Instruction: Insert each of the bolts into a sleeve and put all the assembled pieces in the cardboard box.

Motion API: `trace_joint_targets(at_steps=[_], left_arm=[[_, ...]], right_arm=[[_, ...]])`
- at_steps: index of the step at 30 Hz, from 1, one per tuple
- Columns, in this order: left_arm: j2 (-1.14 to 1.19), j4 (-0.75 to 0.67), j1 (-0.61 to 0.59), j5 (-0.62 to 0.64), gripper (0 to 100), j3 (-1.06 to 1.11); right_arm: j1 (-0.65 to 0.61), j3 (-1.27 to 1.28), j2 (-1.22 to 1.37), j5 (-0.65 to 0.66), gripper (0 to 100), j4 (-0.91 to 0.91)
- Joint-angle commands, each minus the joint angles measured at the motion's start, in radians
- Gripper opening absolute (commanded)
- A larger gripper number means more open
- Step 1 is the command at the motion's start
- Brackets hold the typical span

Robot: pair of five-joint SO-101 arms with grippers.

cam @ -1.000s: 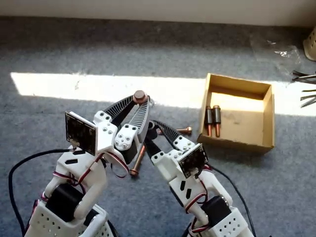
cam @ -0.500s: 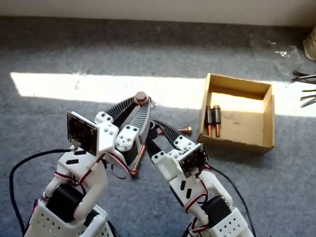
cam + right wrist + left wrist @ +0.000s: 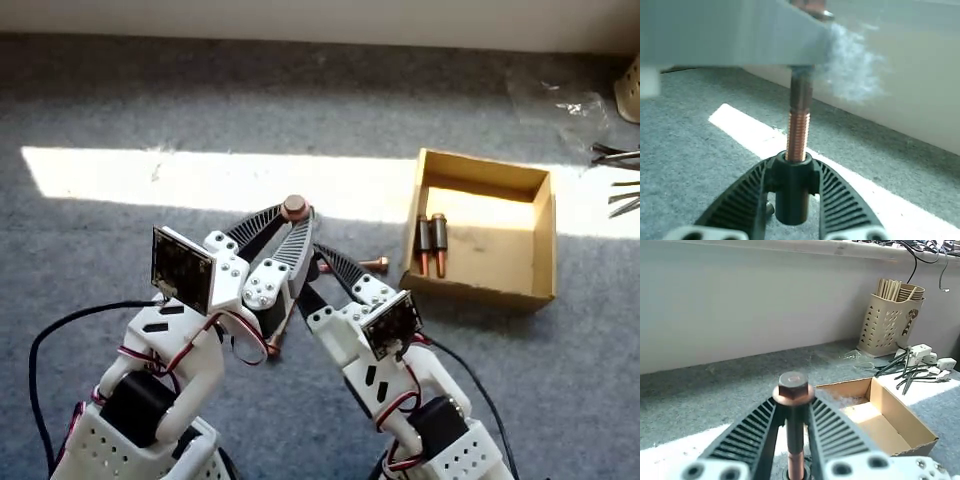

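Left gripper (image 3: 794, 412) clamps the bolt (image 3: 793, 385) just under its head, thread down in the sleeve (image 3: 791, 205) mouth. Right gripper (image 3: 791, 167) pinches that sleeve upright. Both look stiff, light and slippery, so grip mid-body. Box (image 3: 545, 240) at 3 o'clock, well apart.

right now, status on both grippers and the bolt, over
Left gripper shut on bolt, head up. Right gripper shut on sleeve, bolt's thread at its mouth. Two assembled pieces in cardboard box; loose bolt beside it.

Grey carpet (image 3: 150, 100) carries cardboard box (image 3: 478, 290), 1 loose bolt (image 3: 375, 264) beside it, second bolt (image 3: 272, 347) near arm bases, cables (image 3: 615, 155) at edge.
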Motion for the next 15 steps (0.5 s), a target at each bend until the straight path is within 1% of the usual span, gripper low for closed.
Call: trace_joint_targets(at_steps=[1,6,10,15], left_arm=[[-0.025,0.003,0.022,0.014,1,-0.001],[-0.025,-0.002,0.016,0.014,1,0.062],[-0.025,-0.005,0.015,0.012,1,0.077],[-0.025,-0.005,-0.065,0.012,1,0.116]], right_arm=[[0.012,0.045,-0.033,-0.002,0.5,-0.036],[0.051,0.047,-0.033,-0.006,0.5,-0.036],[0.058,0.044,-0.033,-0.006,0.5,-0.036],[0.058,0.044,-0.033,-0.006,0.5,-0.036]])
